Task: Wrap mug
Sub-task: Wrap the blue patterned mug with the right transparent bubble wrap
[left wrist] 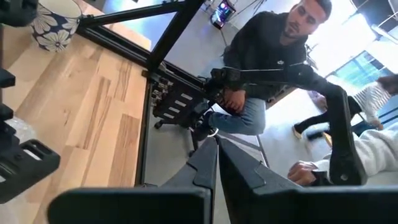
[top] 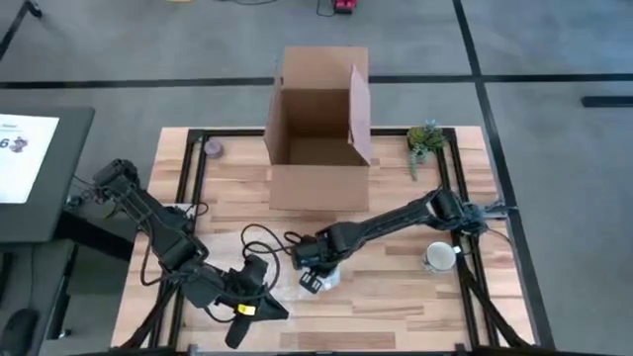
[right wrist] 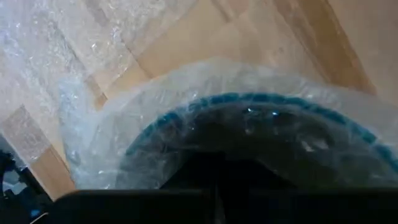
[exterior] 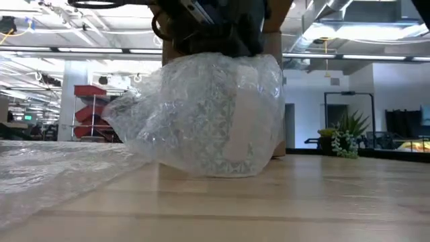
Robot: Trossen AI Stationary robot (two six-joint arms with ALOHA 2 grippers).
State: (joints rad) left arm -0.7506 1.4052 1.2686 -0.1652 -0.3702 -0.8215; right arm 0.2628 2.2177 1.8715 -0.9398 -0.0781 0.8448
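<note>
Mug (exterior: 245, 128), draped in bubble wrap (exterior: 181, 114), sits near tabletop (top: 396, 297) front edge, centre. Right gripper (top: 315, 267) presses down over its rim, likely pinning wrap; finger spread cannot be told. Left gripper (top: 259, 305) waits at front edge, fingers closed, empty.

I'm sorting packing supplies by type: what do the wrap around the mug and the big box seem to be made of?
The wrap looks like clear plastic bubble wrap: see-through, glossy, dimpled with small bubbles. The box looks like plain brown corrugated cardboard, matte, with its flaps standing open.
</note>
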